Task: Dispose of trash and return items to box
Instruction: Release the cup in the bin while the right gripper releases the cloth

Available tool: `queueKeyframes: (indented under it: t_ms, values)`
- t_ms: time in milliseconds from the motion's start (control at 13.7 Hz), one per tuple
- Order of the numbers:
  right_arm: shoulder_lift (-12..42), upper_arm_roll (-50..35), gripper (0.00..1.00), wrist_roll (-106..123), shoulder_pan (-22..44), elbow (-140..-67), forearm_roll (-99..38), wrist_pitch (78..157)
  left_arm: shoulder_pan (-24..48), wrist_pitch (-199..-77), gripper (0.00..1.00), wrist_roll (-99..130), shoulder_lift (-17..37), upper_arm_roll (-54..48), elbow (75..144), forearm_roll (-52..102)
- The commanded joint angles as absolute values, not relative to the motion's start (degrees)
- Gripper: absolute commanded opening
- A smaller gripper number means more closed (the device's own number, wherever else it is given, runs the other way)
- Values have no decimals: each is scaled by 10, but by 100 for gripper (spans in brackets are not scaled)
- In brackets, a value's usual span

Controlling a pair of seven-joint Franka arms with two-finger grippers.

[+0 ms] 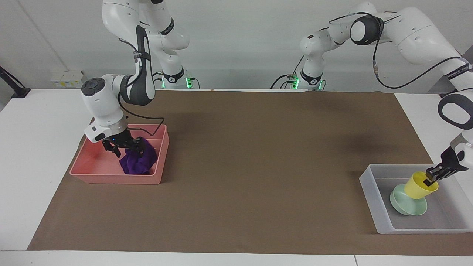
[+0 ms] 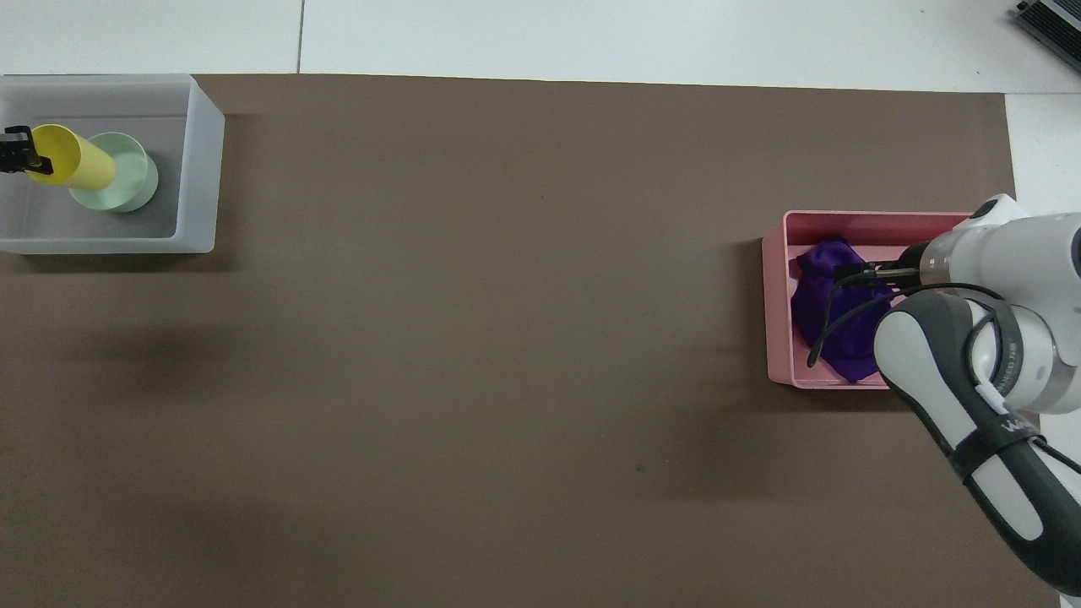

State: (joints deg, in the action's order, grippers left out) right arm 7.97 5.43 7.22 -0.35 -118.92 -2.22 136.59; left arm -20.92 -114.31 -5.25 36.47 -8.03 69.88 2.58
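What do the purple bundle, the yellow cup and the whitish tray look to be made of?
Purple cloth: soft matte fabric, judging by its folds and slumped shape in the pink tray. Yellow cup: probably smooth plastic, with an even colour and a thin rigid rim. Whitish tray: apparently translucent frosted plastic, since its walls look milky and the brown mat shows dimly through them.
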Motion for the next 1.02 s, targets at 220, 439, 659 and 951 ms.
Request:
queueKeyframes:
  t_ms: [220, 439, 659, 951]
  values:
    - [53, 50, 100, -1, 40, -1131, -23, 1276, -213, -1196, 0, -61, 370, -83, 745, 36]
    - [22, 51, 100, -12, 42, -1100, -20, 1204, -213, -1210, 0, -60, 359, -82, 774, 35]
    - [16, 54, 100, -12, 38, -1023, -20, 1095, -212, -1227, 18, -61, 345, -82, 805, 33]
    - [-1, 59, 100, -12, 37, -967, -20, 1004, -214, -1223, 79, -77, 345, -79, 796, 26]
